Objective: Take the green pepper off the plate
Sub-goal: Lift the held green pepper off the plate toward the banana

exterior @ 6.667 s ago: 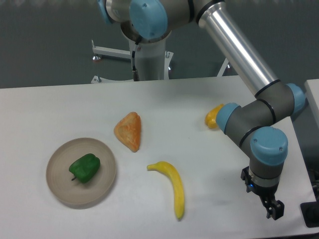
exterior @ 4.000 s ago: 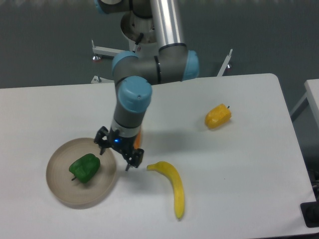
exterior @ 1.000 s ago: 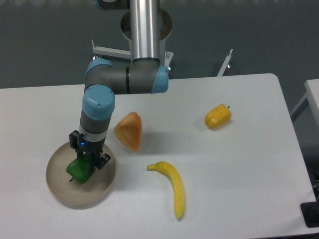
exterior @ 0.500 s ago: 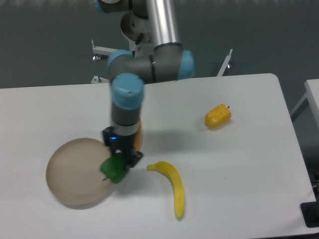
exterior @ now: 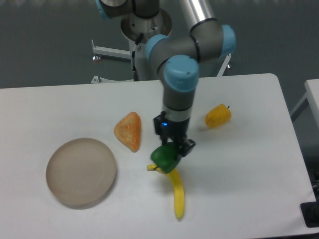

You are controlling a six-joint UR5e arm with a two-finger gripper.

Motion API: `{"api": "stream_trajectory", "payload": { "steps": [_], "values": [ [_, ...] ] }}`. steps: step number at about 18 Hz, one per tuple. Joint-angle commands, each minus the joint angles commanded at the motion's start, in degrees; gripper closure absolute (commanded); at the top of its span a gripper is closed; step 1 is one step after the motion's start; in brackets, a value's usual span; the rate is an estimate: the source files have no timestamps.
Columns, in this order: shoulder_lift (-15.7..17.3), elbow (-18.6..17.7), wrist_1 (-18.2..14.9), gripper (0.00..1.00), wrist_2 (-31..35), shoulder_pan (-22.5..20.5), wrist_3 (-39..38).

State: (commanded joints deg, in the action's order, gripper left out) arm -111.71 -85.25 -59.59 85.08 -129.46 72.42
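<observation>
Gripper clamping green pepper, now carried off plate, over banana.

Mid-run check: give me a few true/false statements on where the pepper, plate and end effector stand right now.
1. The green pepper lies on the plate. False: the end effector holds it, well away from the plate.
2. The plate has nothing on it. True.
3. The held pepper overlaps the banana's upper end in the camera view. True.
4. The yellow-orange pepper sits left of the plate. False: it lies far to the right, beyond the arm.
5. An orange wedge-shaped item lies between plate and arm. True.
</observation>
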Motion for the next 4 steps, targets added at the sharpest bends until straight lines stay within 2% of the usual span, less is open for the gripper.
{"api": "stream_trajectory", "payload": {
  "steps": [4],
  "values": [
    [0.0, -0.4, 0.1, 0.64, 0.4, -0.3, 0.2]
  ]
}}
